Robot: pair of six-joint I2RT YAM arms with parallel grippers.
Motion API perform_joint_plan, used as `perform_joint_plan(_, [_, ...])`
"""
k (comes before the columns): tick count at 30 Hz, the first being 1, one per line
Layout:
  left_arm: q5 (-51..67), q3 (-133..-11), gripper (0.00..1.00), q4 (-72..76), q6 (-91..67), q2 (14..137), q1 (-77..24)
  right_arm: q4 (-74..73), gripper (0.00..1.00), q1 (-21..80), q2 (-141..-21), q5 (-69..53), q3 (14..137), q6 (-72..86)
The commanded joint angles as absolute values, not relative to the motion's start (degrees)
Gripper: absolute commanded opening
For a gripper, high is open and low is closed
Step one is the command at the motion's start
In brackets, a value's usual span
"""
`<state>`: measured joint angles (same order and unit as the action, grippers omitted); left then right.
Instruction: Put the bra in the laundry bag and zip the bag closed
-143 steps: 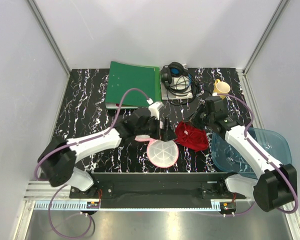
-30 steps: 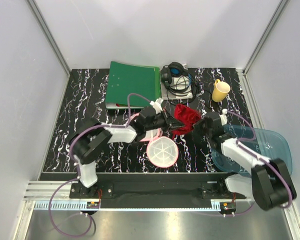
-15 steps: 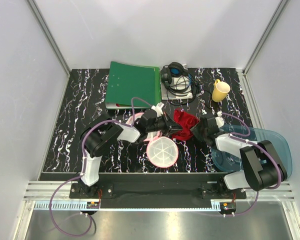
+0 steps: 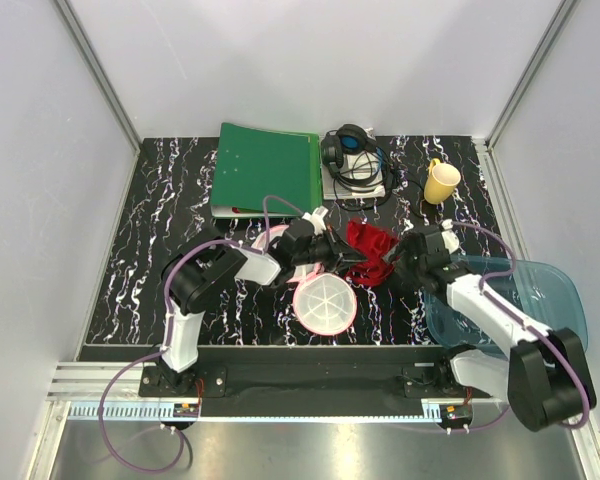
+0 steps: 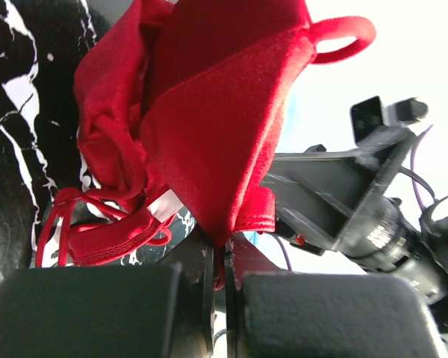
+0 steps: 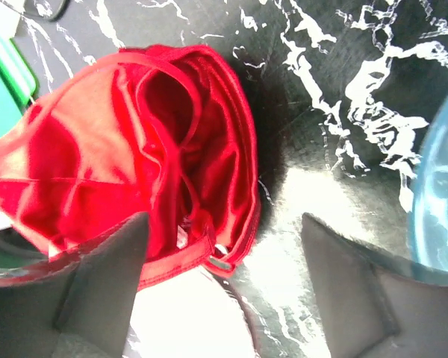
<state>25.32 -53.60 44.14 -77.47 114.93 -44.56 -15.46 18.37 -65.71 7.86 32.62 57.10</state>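
Observation:
The red bra (image 4: 366, 250) hangs bunched between the two grippers, just above the black marbled table. My left gripper (image 4: 338, 253) is shut on its left edge; in the left wrist view a fold of the bra (image 5: 209, 112) is pinched in the closed left gripper (image 5: 224, 257). My right gripper (image 4: 396, 264) stands open just right of the garment, with its wide-apart right gripper (image 6: 224, 276) facing the bra (image 6: 134, 149) but not holding it. The white laundry bag (image 4: 325, 303) with pink trim lies flat below the bra, near the front edge.
A green folder (image 4: 265, 168) lies at the back, with headphones (image 4: 352, 155) on a white book beside it and a yellow mug (image 4: 441, 181) at the back right. A translucent blue tray (image 4: 510, 300) sits under the right arm.
My right gripper has opened, released the bra and drawn back slightly to the right. The left gripper has closed on the bra, lower than it was.

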Motion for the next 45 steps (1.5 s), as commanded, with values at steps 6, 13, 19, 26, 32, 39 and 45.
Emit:
perform_joint_plan(6, [23.7,-52.1,0.00,44.5,-79.1,113.2,-46.8,-16.5,1.00,18.1,-63.5,5.3,37.8,43.6])
perform_joint_plan(13, [18.6,-50.1,0.00,40.7,-80.3,111.0,-47.5,-11.7,1.00,14.6,-72.0,-3.3,38.9,37.8])
perform_joint_plan(19, [21.4,-52.8,0.24,41.0,-78.2,113.4,-47.8,-9.9,1.00,14.6,-73.2,-6.0,35.9,40.3])
perform_joint_plan(26, [25.0,-54.6,0.75,33.0,-66.9,108.6,-47.8,-10.3,1.00,14.6,-71.6,-6.8,34.1,39.7])
perform_joint_plan(32, [23.9,-55.8,0.99,17.1,-55.7,101.6,-47.6,-9.8,1.00,14.6,-72.3,-7.7,33.8,39.7])
perform_joint_plan(39, [20.6,-57.4,0.96,7.6,-47.6,95.5,-47.2,-8.1,1.00,14.6,-72.1,-7.8,33.3,39.8])
perform_joint_plan(45, [21.2,-64.5,0.73,0.4,-40.4,99.0,-44.6,-7.6,1.00,14.6,-72.3,-8.3,33.2,39.7])
